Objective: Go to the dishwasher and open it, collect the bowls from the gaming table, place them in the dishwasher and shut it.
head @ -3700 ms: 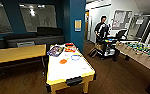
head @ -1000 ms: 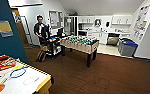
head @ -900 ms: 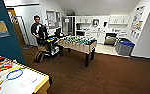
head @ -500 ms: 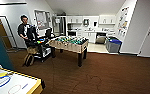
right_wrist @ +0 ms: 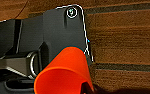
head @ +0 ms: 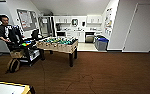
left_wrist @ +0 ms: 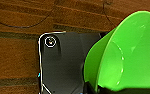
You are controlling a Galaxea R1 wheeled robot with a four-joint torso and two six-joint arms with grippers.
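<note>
Item: green bowl (left_wrist: 126, 52), translucent plastic; I am carrying it in my left gripper, clenched on its rim, above the brown floor (left_wrist: 13, 55). Item: orange bowl (right_wrist: 63, 72); I am gripping it likewise in my right gripper. Handling, as I judge: light, stiff, slick-walled; rim is the best hold. Dishwasher (head: 90, 38) is waiting beyond the foosball table (head: 57, 45).

Brown wood-look floor (head: 103, 72) with darker stripes. On it: foosball table (head: 58, 45) at mid-room, wheeled cart (head: 23, 56) touching its end, blue-lidded bin (head: 101, 43) by the far wall. White-topped, yellow-edged gaming table (head: 9, 88) corner at the near edge.
</note>
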